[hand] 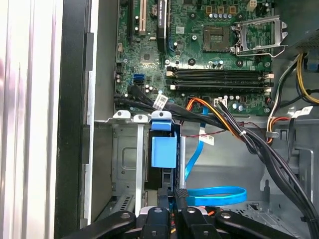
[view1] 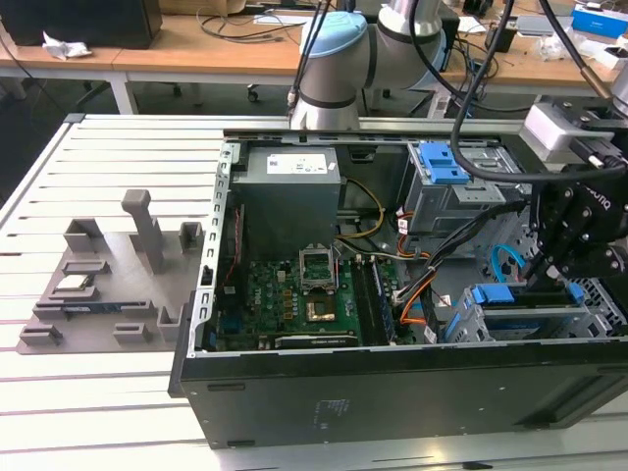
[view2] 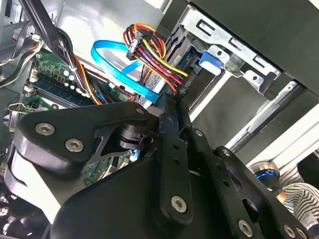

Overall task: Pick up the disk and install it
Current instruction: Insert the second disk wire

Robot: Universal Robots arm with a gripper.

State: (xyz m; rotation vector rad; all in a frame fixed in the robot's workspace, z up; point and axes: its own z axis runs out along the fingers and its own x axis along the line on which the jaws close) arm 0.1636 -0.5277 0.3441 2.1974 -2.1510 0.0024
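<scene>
The disk (view1: 502,296) stands on edge in the metal drive cage (view1: 589,316) at the case's front corner, on the exterior view's right. Its bright blue frame (hand: 163,151) shows end-on in the first wrist view, down between the cage's metal rails. My black gripper (view1: 546,279) hangs straight over it. Its fingers (hand: 180,198) are pressed together on the disk's thin upper edge. In the second wrist view the fingertips (view2: 168,115) meet around a sliver of blue.
The open computer case (view1: 392,392) lies on a slatted white table (view1: 108,167). Inside are the motherboard (view1: 294,299), grey power supply (view1: 289,196), an upper bay with a blue latch (view1: 439,162) and cable bundles (hand: 224,117). A blue data cable (hand: 219,194) loops beside the cage. A grey fixture (view1: 118,275) sits outside.
</scene>
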